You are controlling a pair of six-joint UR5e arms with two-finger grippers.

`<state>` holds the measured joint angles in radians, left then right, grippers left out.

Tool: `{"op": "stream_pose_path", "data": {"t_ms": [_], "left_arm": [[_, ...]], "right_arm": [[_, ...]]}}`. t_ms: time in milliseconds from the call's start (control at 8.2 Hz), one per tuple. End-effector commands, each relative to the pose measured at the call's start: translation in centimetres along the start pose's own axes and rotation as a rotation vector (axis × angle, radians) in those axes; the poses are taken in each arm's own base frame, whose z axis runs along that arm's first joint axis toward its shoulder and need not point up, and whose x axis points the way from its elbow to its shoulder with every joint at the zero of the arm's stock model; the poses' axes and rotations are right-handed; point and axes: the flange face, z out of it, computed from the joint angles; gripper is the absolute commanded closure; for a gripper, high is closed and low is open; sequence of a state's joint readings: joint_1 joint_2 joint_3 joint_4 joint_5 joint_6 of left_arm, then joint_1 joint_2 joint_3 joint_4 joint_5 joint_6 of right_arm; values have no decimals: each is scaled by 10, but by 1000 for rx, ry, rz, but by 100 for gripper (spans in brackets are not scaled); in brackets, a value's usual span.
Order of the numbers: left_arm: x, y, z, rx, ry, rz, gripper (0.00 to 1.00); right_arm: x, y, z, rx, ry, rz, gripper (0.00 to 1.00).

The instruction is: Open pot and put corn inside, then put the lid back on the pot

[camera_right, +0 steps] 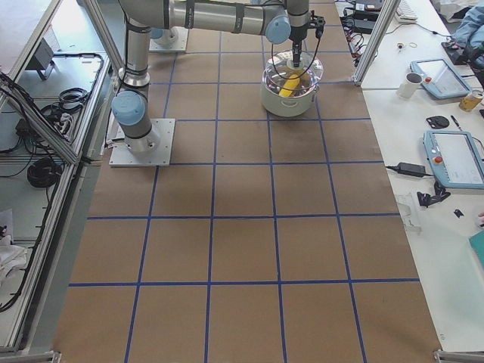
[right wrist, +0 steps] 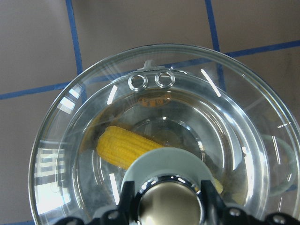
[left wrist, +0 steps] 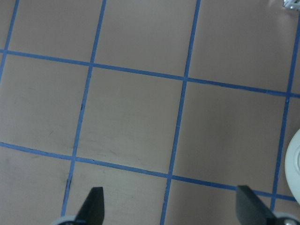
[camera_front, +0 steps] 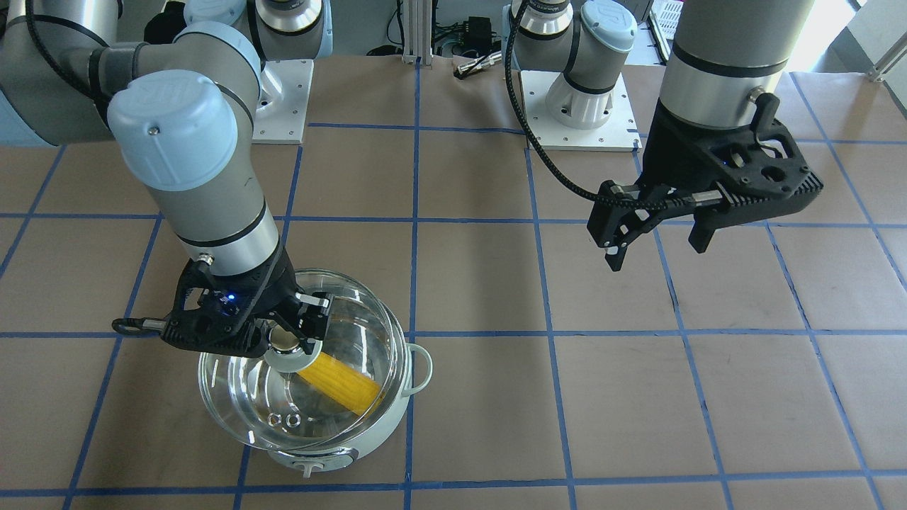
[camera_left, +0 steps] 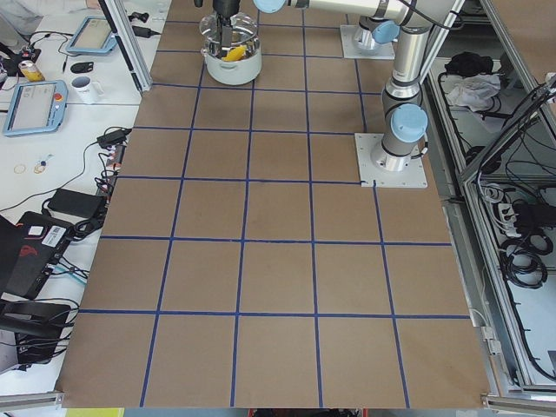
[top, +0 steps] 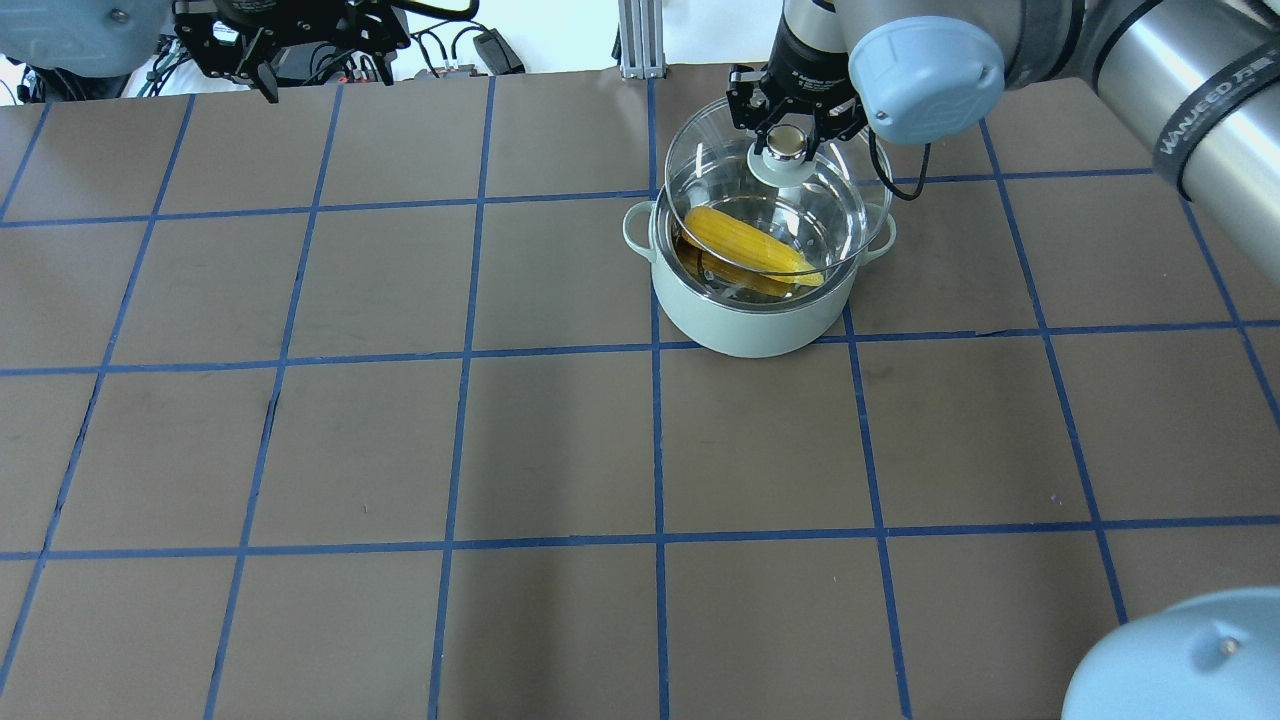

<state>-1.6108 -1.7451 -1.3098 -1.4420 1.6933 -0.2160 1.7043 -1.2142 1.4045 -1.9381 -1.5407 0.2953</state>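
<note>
The mint-green pot (camera_front: 388, 423) stands on the brown table, seen also in the overhead view (top: 750, 325). The yellow corn (camera_front: 341, 382) lies inside its bowl and shows through the glass in the right wrist view (right wrist: 123, 145) and from overhead (top: 750, 245). My right gripper (camera_front: 287, 341) is shut on the beige knob of the clear glass lid (camera_front: 234, 397). It holds the lid just above the pot, slightly off centre (top: 700, 150). My left gripper (camera_front: 657, 255) is open and empty, hovering far from the pot over bare table (left wrist: 171, 206).
Blue tape lines grid the brown table. Both arm bases sit on white plates at the robot's edge (camera_front: 577, 106). A black cable (camera_front: 538, 152) hangs to the left wrist. Tablets and a mug lie on the white side desk (camera_right: 446, 76) beyond the pot.
</note>
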Motion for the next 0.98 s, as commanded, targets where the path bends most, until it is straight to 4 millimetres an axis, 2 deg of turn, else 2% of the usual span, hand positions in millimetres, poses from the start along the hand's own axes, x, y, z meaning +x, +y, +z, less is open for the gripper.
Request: {"op": "stream_pose_path", "data": {"t_ms": [0, 244, 366, 488, 610, 732, 854], "left_arm": [[-8, 9, -3, -27, -8, 91, 0], [-13, 27, -17, -70, -15, 98, 0], [-15, 31, -7, -101, -17, 95, 0], [-8, 32, 14, -144, 24, 99, 0], [-4, 37, 18, -163, 81, 115, 0], [-2, 40, 23, -173, 109, 202, 0], [-7, 41, 28, -185, 110, 211, 0]], "right_arm": [[-9, 3, 22, -29, 4, 3, 76], [-9, 4, 30, -43, 9, 7, 76], [-8, 6, 34, -51, 11, 9, 76], [-8, 6, 33, -49, 11, 9, 76], [-8, 6, 34, -51, 12, 24, 76], [-9, 7, 34, -51, 12, 38, 76], [-9, 7, 34, -51, 12, 32, 76]]}}
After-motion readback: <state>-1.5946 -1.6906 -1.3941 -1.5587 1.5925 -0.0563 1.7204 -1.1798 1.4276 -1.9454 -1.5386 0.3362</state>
